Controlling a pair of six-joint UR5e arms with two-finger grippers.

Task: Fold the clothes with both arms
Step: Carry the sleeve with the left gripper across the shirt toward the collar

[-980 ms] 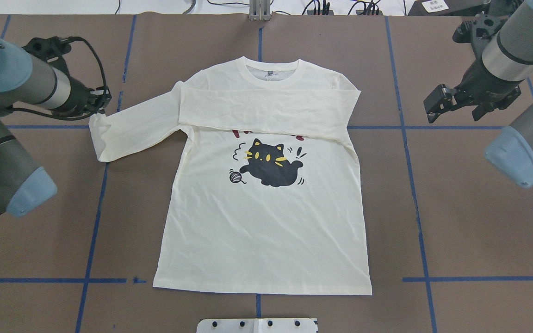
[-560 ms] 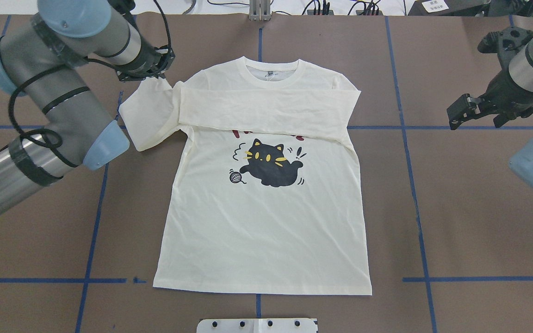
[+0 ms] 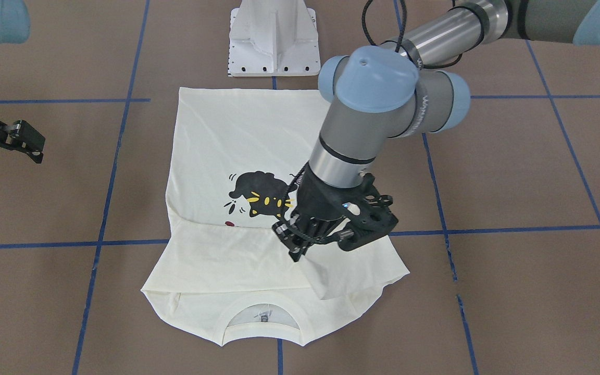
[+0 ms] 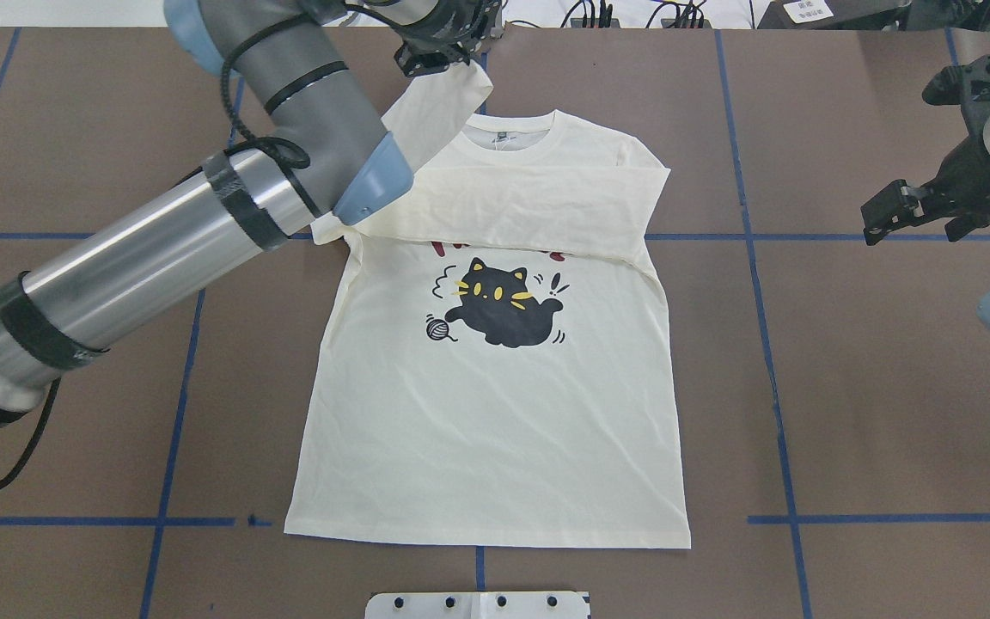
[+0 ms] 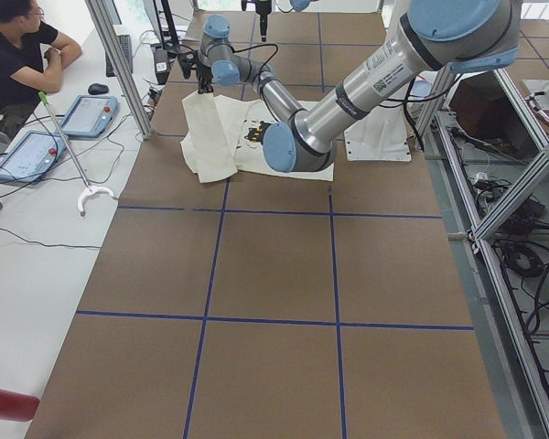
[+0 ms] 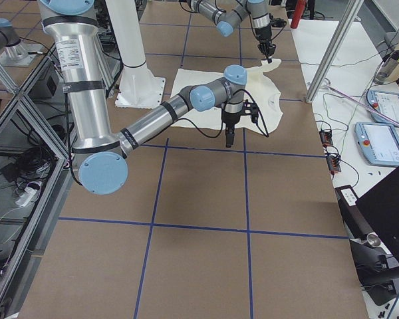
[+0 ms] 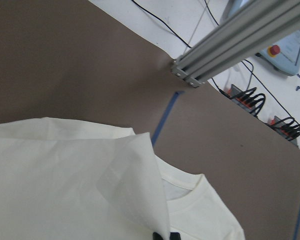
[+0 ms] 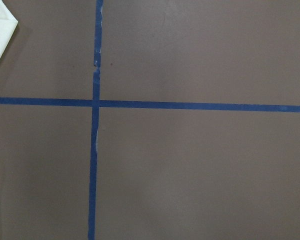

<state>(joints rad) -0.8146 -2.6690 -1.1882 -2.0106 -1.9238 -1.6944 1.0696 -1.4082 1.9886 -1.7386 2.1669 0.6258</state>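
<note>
The cream shirt [image 4: 495, 413] lies print-up on the brown table, its black cat [image 4: 499, 301] showing. One sleeve [image 4: 504, 202] is folded flat across the chest. My left gripper [image 4: 439, 56] is shut on the other sleeve's cuff and holds it in the air near the neckline [image 4: 516, 142], so that sleeve [image 4: 448, 103] hangs slanted from it. The front-facing view shows the same left gripper [image 3: 297, 250] and the sleeve [image 3: 331, 276] draping below it. The left wrist view shows the lifted cloth [image 7: 135, 190] at the fingertips [image 7: 165, 235]. My right gripper [image 4: 877, 223] hovers open and empty beyond the shirt's right side.
Blue tape lines [image 4: 770, 344] grid the table. The white pedestal base [image 3: 274, 41] stands at the shirt's hem side. An aluminium post [image 7: 240, 45] and cables stand past the far edge. A seated person [image 5: 18, 55] and tablets [image 5: 87, 114] are beside the table.
My left gripper has carried the sleeve cuff from the shirt's left side up and rightward to above the neckline. The right gripper has drawn back toward the right edge.
</note>
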